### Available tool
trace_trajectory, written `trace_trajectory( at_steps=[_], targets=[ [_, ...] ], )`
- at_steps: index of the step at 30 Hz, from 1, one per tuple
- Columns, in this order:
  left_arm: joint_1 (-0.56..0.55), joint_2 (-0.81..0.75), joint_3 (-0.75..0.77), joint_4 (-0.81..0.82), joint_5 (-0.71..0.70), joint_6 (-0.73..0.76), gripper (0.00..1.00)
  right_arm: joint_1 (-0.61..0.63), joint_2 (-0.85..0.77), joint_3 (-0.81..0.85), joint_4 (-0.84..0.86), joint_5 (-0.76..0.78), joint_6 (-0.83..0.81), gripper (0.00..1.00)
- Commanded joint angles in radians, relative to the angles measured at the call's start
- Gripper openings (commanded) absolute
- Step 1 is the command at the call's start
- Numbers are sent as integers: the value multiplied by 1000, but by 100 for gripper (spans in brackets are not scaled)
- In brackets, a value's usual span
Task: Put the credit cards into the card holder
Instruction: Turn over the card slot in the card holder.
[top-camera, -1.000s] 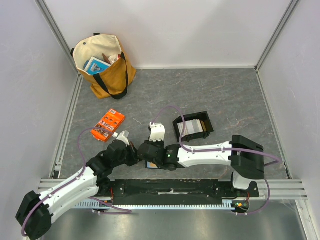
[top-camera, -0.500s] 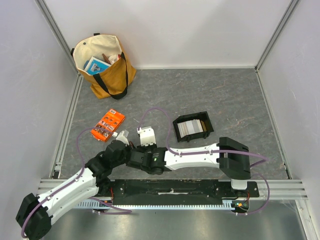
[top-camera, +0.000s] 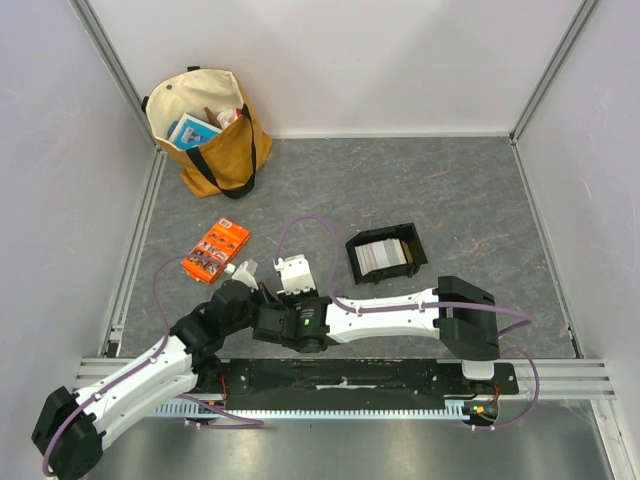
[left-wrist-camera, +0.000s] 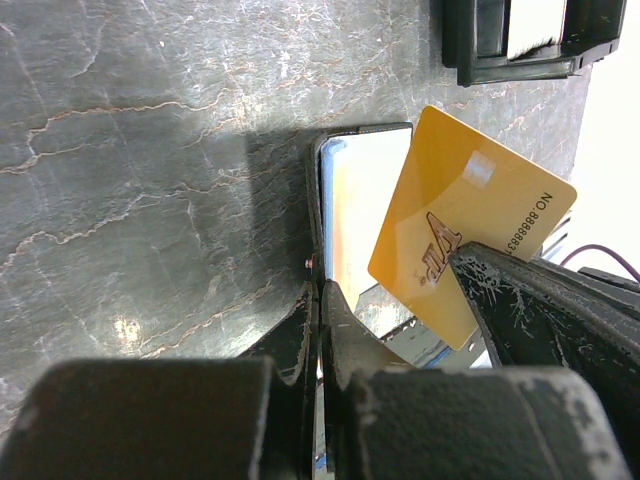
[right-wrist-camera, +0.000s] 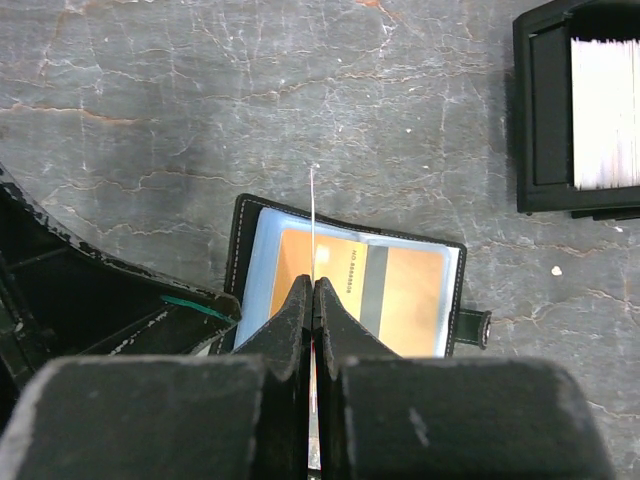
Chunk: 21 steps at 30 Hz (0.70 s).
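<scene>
**Reference item: black tray** (top-camera: 354, 256), shallow with raised walls, on the grey marbled table (top-camera: 470, 190). It holds a stack of whitish credit cards (right-wrist-camera: 603, 110) standing on edge.

**Card holder** (right-wrist-camera: 255, 268): black, lying open and flat on the table, near the tray on the side toward the arm bases. Pale blue inner slots face up. One orange card with a grey stripe (right-wrist-camera: 400, 288) already sits in a slot. The snap tab (right-wrist-camera: 473, 325) sticks out from the edge nearest the tray. In the top view both wrists hide the holder.

**Held card** (left-wrist-camera: 470, 230): orange-yellow, with printed lettering and a number along one edge. It stands on edge, tilted over the open holder, its lower corner just above the slots on the tray side. From the right wrist it shows only as a thin pale line.

**Right gripper** (right-wrist-camera: 313, 300): jaws pressed fully together, pinching the held card between the fingertips. It reaches in over the holder from the tray's side.

**Left gripper** (left-wrist-camera: 320, 310): jaws closed with no gap. The tips are at the holder edge farthest from the tray and appear to clamp the cover there.

**Orange printed packet** (top-camera: 215, 250): flat on the table, well apart from the tray, beyond the holder.

**Tote bag** (top-camera: 205, 130): tan and cream with black handles, upright in the far corner, farther from the tray than the packet. It has items inside.
</scene>
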Motion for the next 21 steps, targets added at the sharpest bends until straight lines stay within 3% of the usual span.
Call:
trace_trajectory(
  at_steps=[1,9,21],
  targets=[
    [-1,-9,25,28,3,-12,2,2,-55,10,-48,56,48,0],
    [-4,-7,28,28,9,-14,2,-4,-77,-31,131,-32,-5,0],
    [-1,-16,23,28,7,-18,2,-35,-51,-76,181,-85,1,0]
  ],
)
